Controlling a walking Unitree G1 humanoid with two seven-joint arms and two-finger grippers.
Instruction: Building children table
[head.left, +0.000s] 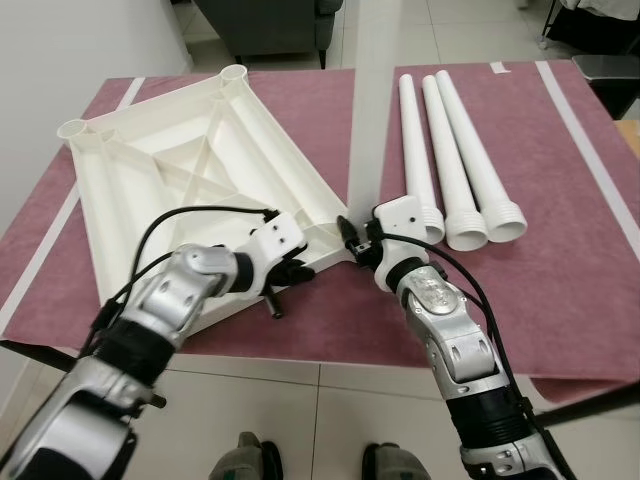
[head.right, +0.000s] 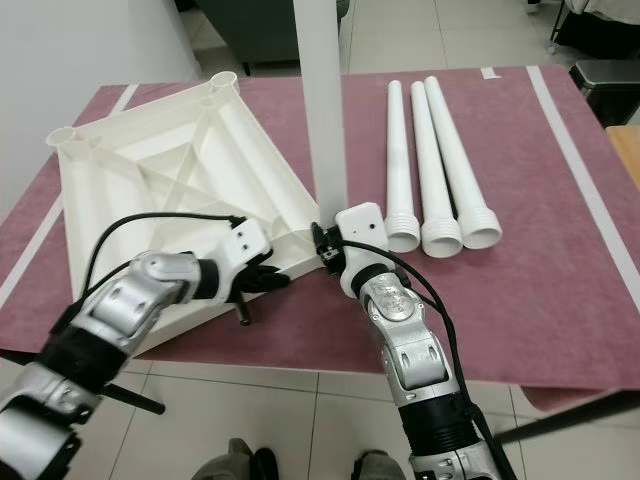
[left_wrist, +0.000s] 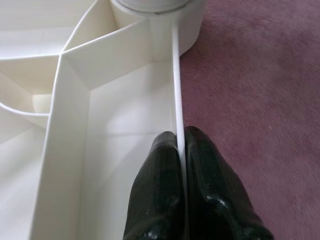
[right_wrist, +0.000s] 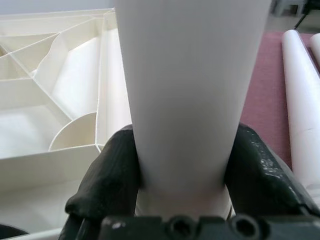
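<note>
Right gripper (right_wrist: 182, 165) fingers clamp the upright leg (head.right: 322, 100), seating it in the corner socket; left gripper (left_wrist: 181, 165) fingers pinch the tabletop (head.left: 180, 170) rim, steadying it upside down on the maroon mat (head.left: 560, 260). Three spare legs (head.left: 450, 150) wait nearby.
</note>
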